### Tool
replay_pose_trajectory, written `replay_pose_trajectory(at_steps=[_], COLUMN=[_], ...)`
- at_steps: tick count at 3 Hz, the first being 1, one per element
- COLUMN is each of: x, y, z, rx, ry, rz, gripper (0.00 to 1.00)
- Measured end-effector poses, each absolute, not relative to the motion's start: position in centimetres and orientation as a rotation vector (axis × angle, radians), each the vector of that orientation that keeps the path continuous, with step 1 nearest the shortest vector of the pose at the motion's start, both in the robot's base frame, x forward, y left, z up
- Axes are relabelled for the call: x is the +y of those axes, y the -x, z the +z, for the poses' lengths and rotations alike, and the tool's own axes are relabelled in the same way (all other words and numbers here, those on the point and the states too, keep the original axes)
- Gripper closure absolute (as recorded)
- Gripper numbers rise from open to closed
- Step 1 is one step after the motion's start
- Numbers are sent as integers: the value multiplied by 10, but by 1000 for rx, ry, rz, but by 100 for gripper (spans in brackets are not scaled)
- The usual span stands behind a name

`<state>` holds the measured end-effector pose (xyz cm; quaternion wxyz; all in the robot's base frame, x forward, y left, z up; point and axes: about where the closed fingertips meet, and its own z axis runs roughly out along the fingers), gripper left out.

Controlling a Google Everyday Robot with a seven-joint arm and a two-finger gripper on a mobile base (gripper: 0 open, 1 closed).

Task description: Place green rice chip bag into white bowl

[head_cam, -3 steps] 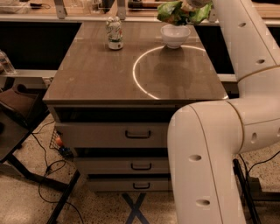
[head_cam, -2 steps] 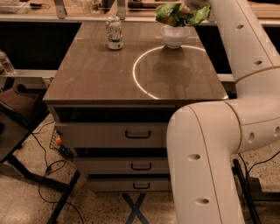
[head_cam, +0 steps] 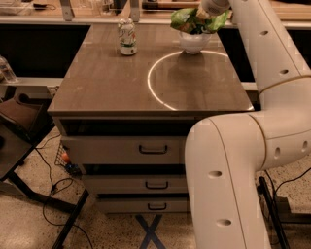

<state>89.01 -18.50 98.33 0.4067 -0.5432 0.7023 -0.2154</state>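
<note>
Crinkled light-green glossy snack bag [head_cam: 190, 20] laid over the small round white ceramic bowl [head_cam: 194, 43].
The bowl is set at the brown wooden table's [head_cam: 112, 80] far right; the gripper [head_cam: 206, 10] is held at the bag's top, and its grip cannot be told.

Gripper [head_cam: 207, 10] half-hidden atop green bag [head_cam: 184, 19]

Light was warm and dim, coming from above. Bright ring of glare [head_cam: 148, 80] lay on brown surface [head_cam: 107, 87] before white bowl [head_cam: 193, 43]. Deep shadow sat under overhang. Claw [head_cam: 210, 10] at top edge, over bowl, was lit pale like arm [head_cam: 272, 58].
</note>
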Motion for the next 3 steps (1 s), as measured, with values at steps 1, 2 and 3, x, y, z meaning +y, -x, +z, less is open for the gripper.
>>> replay_pose_trajectory(at_steps=[1, 2, 3], x=[-183, -182, -182], y=[-892, -893, -893], z=[977, 976, 976], rx=[1775, 1777, 1777], ry=[1376, 1377, 1377], rz=[-538, -536, -536], gripper=[20, 0, 0])
